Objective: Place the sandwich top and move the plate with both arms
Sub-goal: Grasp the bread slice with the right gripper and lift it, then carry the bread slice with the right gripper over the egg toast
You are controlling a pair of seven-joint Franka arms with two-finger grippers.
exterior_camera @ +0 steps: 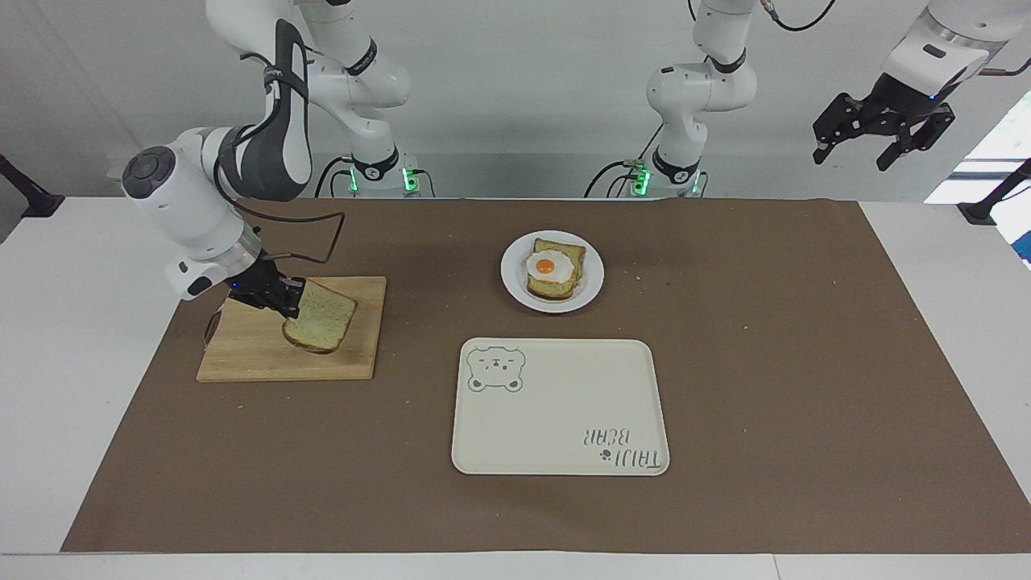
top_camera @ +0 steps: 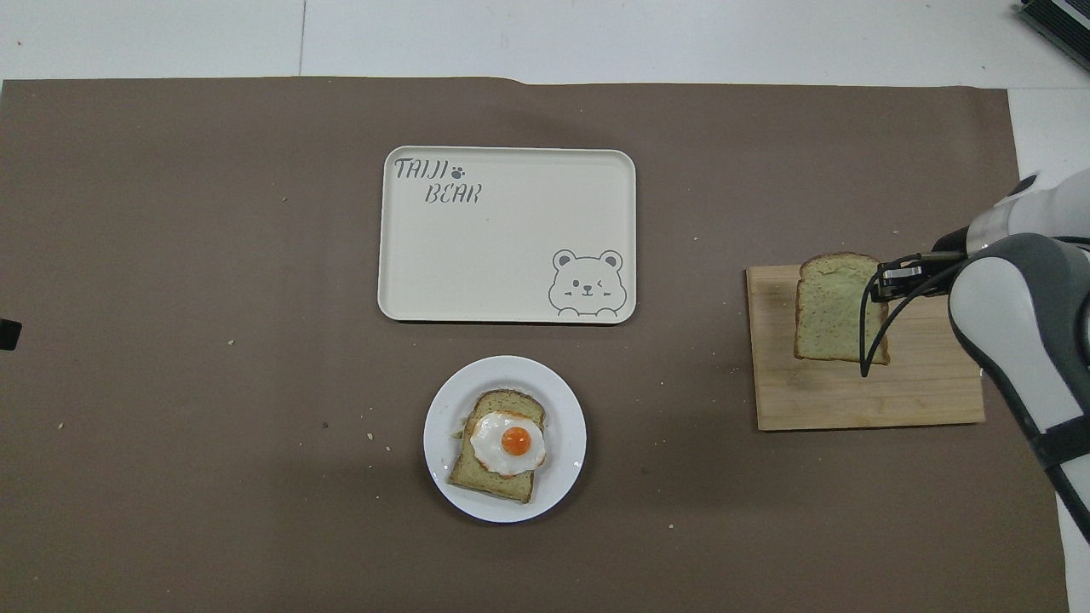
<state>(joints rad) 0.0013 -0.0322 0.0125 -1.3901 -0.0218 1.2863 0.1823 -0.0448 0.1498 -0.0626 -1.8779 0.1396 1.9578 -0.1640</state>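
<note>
Right gripper (exterior_camera: 291, 300) clamped on sandwich top (exterior_camera: 320, 316), seemingly clear above cutting board (exterior_camera: 242, 354).

Table (exterior_camera: 926, 322): brown mat (exterior_camera: 765, 362) covering it.

A pale wooden cutting board (exterior_camera: 266, 354), its grain running lengthwise and its finish matt, lies on a sheet of dull brown paper (exterior_camera: 765, 387) flecked with crumbs, spread over a smooth white table (exterior_camera: 48, 387). The sandwich top (exterior_camera: 320, 316) shows a porous, speckled tan-green crumb and a rough brown crust. The round white plate (exterior_camera: 512, 282) has a glossy sheen like glazed ceramic; the cream tray (exterior_camera: 556, 395) looks like smooth, matt plastic. The arms' (exterior_camera: 173, 201) shells are glossy white plastic.
</note>
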